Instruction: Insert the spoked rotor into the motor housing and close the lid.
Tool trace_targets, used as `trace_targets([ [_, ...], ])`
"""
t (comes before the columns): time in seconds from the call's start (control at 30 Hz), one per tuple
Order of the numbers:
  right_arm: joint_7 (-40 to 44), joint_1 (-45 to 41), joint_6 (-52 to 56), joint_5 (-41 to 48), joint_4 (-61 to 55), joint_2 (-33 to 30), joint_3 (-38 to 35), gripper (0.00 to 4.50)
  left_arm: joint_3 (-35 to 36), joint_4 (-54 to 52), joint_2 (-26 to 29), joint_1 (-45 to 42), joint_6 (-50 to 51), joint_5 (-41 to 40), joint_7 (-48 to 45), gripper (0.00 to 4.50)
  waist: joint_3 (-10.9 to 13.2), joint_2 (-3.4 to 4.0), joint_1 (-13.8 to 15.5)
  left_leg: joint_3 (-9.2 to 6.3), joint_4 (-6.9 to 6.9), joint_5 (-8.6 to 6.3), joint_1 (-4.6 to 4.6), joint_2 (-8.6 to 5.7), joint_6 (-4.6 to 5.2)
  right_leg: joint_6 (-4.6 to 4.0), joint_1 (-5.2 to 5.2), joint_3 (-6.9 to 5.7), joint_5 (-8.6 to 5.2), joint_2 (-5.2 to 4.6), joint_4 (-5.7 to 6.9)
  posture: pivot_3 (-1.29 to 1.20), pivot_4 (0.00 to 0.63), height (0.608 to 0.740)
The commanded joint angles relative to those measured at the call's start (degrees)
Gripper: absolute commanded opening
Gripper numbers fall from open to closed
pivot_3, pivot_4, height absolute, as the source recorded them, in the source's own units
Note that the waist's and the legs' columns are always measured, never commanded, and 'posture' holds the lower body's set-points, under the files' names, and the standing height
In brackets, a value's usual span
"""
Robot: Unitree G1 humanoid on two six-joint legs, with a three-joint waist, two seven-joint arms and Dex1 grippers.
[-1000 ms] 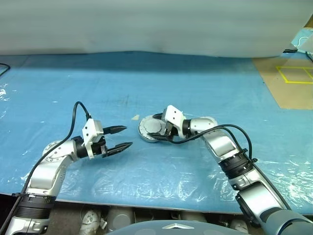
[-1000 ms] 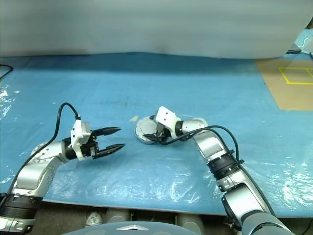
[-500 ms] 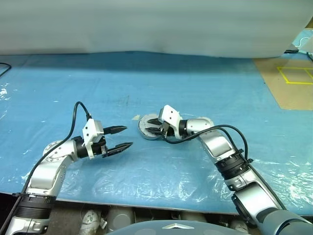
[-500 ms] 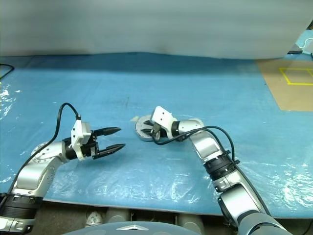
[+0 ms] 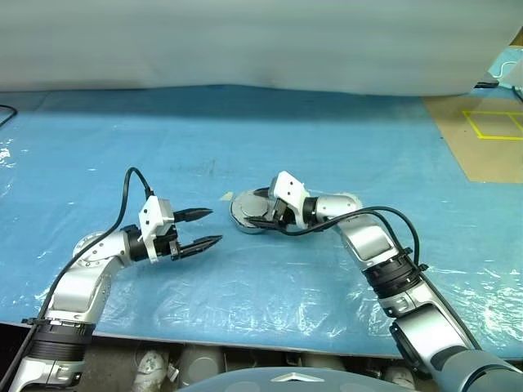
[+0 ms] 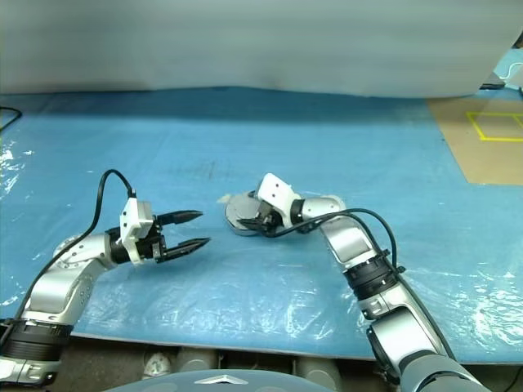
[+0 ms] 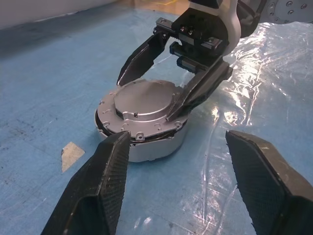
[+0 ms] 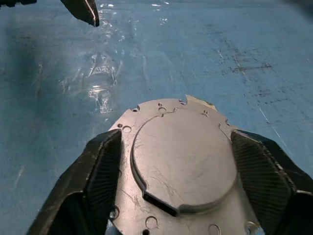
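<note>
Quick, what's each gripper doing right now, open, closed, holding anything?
Left gripper: open, holding nothing, apart from the parts.
Right gripper: open, fingers either side of the lid on the motor housing, not clamped.

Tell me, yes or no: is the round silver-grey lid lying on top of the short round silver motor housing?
Yes. In the left wrist view the lid, plain grey face up, sits on the motor housing, which stands on the blue sheet.

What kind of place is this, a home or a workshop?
Probably a workshop or robot test bench: a blue plastic-covered table, a metal motor housing with its lid on, and yellow floor tape.
</note>
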Motion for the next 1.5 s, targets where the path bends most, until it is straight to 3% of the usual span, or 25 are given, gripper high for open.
trace_targets([
  [0.03,-0.81,-0.33,-1.13,-0.79,-0.59,0.2,0.08,3.68,0.05,-0.82,0.02,-0.41,-1.0,-0.04,-0.2,3.27,0.0,0.0,-0.02,0.0,0.0,0.0,0.0,0.0,0.0,0.0,0.0,0.0,0.0,0.0,0.0,0.0,0.15,0.74],
  [0.43,-1.23,0.23,-2.27,-1.59,4.05,1.09,0.11,3.68,-0.07,-0.35,0.01,-0.84,-1.25,0.29,-0.36,3.27,0.0,0.0,-0.06,0.0,0.02,0.0,0.05,0.0,0.0,0.0,0.02,0.02,0.0,0.0,0.04,0.0,0.15,0.74],
  [0.53,-0.32,0.89,-2.45,-1.34,3.04,0.7,0.35,2.94,-0.06,-0.29,0.0,-0.81,-1.27,0.31,-0.42,3.27,0.0,0.0,-0.04,0.0,0.03,0.0,0.06,0.0,0.0,0.0,0.04,0.02,0.0,-0.01,0.05,0.0,0.15,0.74],
  [1.2,-0.83,-2.67,7.1,3.14,-2.22,3.89,-2.3,2.94,-0.27,0.91,-0.47,-1.64,-1.99,0.59,-0.77,3.27,0.0,0.0,-0.08,0.0,-0.01,0.0,-0.01,0.01,0.0,0.0,-0.03,0.0,0.0,0.01,0.01,0.0,0.15,0.74],
  [1.5,-3.9,-1.7,1.86,-3.46,4.31,3.17,1.83,2.94,-0.47,1.47,-0.72,-1.99,-2.28,0.7,-0.97,3.27,0.0,0.0,-0.09,0.0,-0.01,0.0,0.0,0.0,-0.01,0.0,-0.03,0.01,0.0,0.0,0.02,0.0,0.15,0.74],
])
